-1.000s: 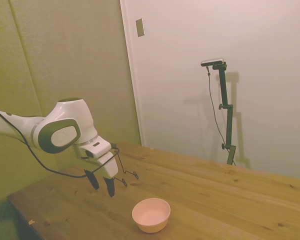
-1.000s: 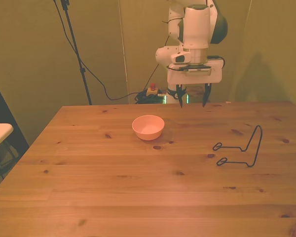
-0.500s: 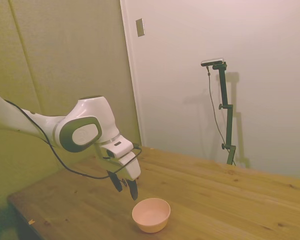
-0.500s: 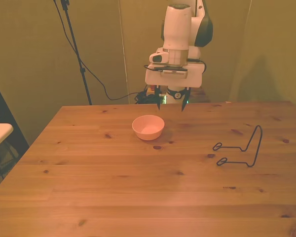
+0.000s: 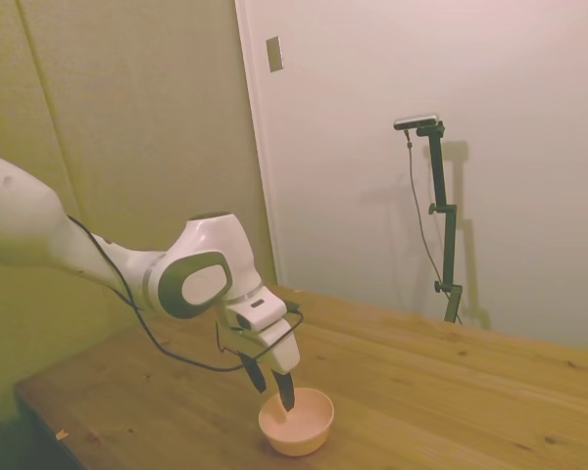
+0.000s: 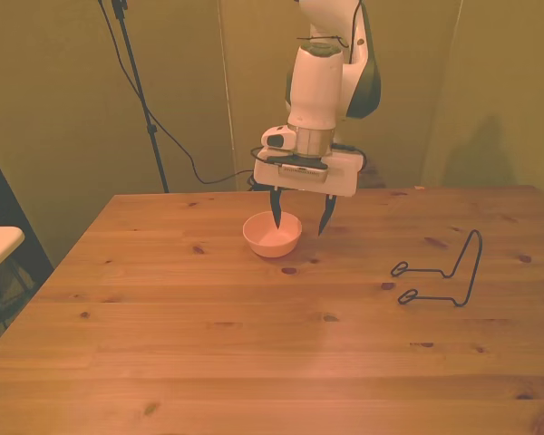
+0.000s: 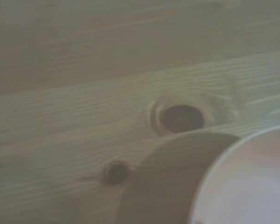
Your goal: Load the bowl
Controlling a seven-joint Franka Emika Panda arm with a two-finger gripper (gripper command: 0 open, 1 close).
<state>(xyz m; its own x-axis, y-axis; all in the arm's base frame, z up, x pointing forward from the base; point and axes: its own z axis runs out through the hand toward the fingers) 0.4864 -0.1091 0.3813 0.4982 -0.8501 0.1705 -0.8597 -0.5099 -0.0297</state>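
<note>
- A plain room with dull greenish walls and a pale door; a wooden table (image 6: 254, 344) fills the lower part of both outer views, its planks marked with dark knots.
- One white arm carries the hand (image 6: 299, 215), which is low over the table with its two dark fingers spread apart and gripping nothing.
- One pale pink bowl (image 6: 272, 234) stands upright on the table directly under the hand. In the front view one finger dips inside the rim and the other sits outside the wall, on the side toward the rack, so the wall appears to lie between them; whether either touches it cannot be told.
- The wrist view shows the edge of the bowl (image 7: 252, 182) and its shadow beside two knots in the wood.
- One thin black wire rack (image 6: 442, 272) lies well apart from the hand, off toward the front view's right, with nothing in it.
- Progress, as a judgement: early. The reach to the bowl looks about done; closing on the wall, lifting, carrying across and setting the bowl into the rack all remain.
</note>
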